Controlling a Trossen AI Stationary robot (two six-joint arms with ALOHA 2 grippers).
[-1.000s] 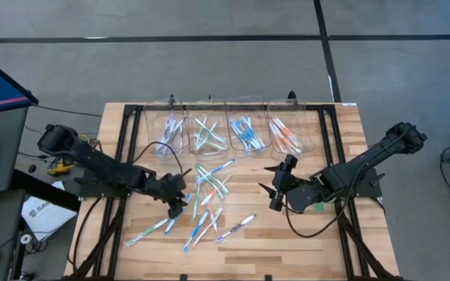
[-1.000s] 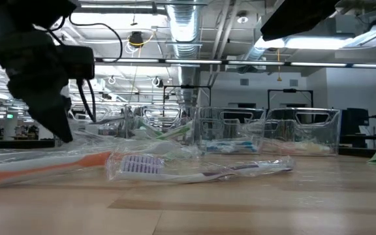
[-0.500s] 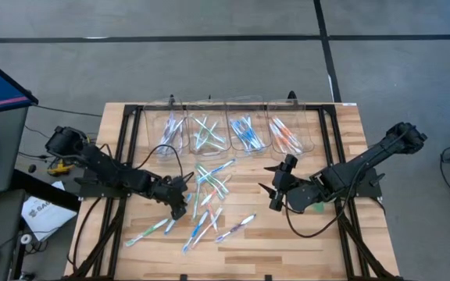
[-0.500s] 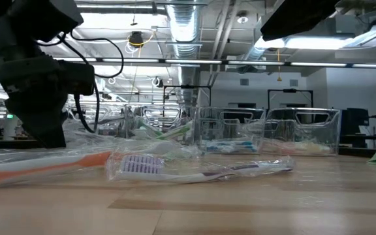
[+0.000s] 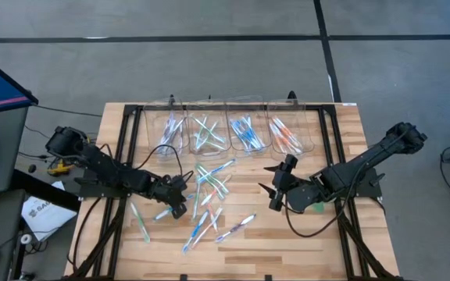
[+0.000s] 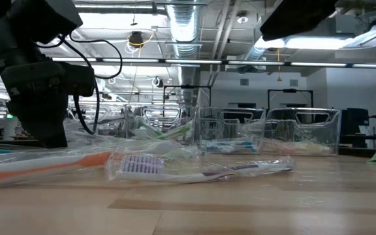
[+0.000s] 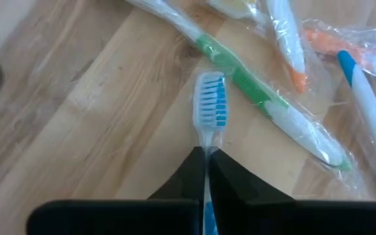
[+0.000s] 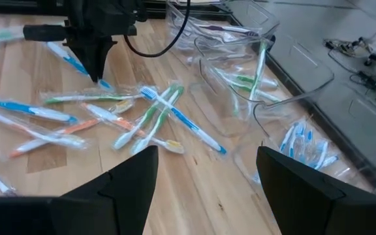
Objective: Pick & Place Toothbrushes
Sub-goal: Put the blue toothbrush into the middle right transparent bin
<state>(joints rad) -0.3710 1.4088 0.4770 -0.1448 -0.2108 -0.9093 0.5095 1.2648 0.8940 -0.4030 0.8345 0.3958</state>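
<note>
Loose toothbrushes lie scattered on the wooden table, some in clear wrappers. My left gripper is down at the pile's left side, shut on a blue-bristled toothbrush. The right wrist view shows that gripper pointing down onto it. A green toothbrush lies just beyond the held one. My right gripper hangs open above the table to the right of the pile, holding nothing. Four clear bins along the far edge each hold toothbrushes. My left gripper pinches the blue toothbrush's thin neck between its two fingertips, just behind the bristle head. The fingers slant down from the table's left. The head sticks out past the fingertips, low over the wood. Whether the brush is lifted clear I cannot tell.
A green-and-white toothbrush lies alone near the left arm. In the low view an orange toothbrush and a purple wrapped one lie near the front edge. Bare wood lies on the near right of the table.
My left gripper has sunk toward the table and shut on the blue toothbrush. The green-and-white toothbrush near it has swung from slanting across the table to lying near-to-far.
</note>
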